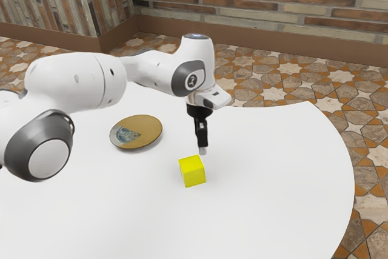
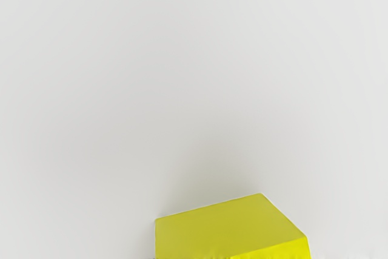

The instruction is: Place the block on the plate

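Hovering near the yellow block (image 1: 192, 171), black pincer (image 1: 203, 149), open or closed I cannot tell

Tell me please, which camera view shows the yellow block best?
The exterior view: there the yellow block is unobstructed and fully inside the picture, on the white table. The wrist view shows it larger, but cut off at the lower edge.

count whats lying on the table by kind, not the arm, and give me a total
block: 1
plate: 1
total: 2
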`<control>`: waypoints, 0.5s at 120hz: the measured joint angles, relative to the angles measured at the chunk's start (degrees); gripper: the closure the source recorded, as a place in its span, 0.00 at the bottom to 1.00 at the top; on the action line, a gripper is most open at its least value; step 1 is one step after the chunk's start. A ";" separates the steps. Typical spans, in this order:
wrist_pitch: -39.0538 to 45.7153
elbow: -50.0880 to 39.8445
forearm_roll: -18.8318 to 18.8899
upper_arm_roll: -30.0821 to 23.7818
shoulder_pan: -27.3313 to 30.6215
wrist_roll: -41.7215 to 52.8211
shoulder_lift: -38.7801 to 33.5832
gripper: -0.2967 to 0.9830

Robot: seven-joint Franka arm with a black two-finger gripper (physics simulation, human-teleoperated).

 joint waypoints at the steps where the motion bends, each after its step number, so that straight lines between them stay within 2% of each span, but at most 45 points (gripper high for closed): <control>1: 0.10 -0.33 -0.06 0.00 -0.03 0.13 -0.17 0.23; 20: 2.06 -5.49 -1.14 0.39 -1.25 2.24 -3.26 0.23; 60: 5.42 -11.30 -2.64 2.37 -2.41 5.26 -4.20 0.23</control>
